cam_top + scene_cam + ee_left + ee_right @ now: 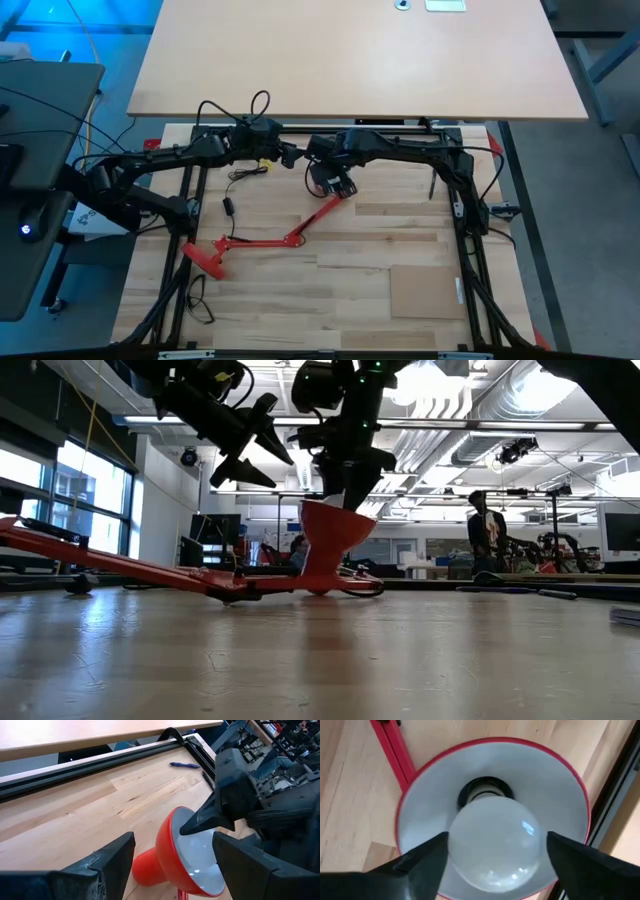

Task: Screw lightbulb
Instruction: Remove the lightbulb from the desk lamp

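A red desk lamp lies on the wooden table, its base (205, 258) at the left and its shade (336, 200) near the middle, opening upward (330, 545). The white lightbulb (495, 842) sits in the shade's socket (485, 790). My right gripper (497, 847) comes down into the shade (335, 183), opening around the bulb. My left gripper (290, 155) hangs open and empty in the air just left of the shade (255, 445). In the left wrist view its two fingers (112, 862) stand wide apart, short of the shade (165, 850). My right gripper is around the bulb's round glass head (457, 845) at its widest part, one finger (427, 857) on either side. The fingers come from above, pointing down into the shade. The bulb stands with its base in the socket, head up.
A black cord (230, 200) and a cable loop (200, 300) lie on the table's left. A thin brown board (425, 290) lies at the near right, a blue pen (185, 765) by the frame rail. A person (485, 525) stands in the room beyond.
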{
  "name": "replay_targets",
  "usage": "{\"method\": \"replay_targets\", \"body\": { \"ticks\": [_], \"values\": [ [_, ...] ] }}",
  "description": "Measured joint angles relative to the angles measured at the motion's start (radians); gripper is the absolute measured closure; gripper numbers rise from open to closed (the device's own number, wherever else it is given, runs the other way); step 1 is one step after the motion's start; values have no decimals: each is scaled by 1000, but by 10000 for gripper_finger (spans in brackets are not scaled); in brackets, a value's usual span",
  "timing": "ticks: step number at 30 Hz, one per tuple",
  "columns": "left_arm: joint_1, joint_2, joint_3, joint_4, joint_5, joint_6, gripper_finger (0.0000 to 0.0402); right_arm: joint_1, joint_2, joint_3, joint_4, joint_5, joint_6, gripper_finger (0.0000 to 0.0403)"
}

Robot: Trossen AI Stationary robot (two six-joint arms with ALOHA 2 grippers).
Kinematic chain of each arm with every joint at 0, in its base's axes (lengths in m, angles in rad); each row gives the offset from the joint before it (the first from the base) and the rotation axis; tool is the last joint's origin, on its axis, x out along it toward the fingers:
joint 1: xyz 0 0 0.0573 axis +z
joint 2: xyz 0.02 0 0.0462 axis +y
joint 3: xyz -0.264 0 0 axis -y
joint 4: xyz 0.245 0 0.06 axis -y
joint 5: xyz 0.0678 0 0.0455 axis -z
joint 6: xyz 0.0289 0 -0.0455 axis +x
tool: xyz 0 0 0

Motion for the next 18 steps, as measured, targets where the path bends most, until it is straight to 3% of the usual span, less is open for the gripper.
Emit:
{"method": "replay_targets", "body": {
  "ticks": [5,8,13,18],
  "values": [
    [0,0,0,0,0,0,140,12,-1,1,-5,103,70,21],
    [0,0,0,0,0,20,140,23,-2,7,-32,161,102,7],
    [0,0,0,0,0,24,140,49,-3,97,-131,72,98,7],
    [0,0,0,0,0,26,140,57,-5,208,-153,40,220,6]
  ]
}}
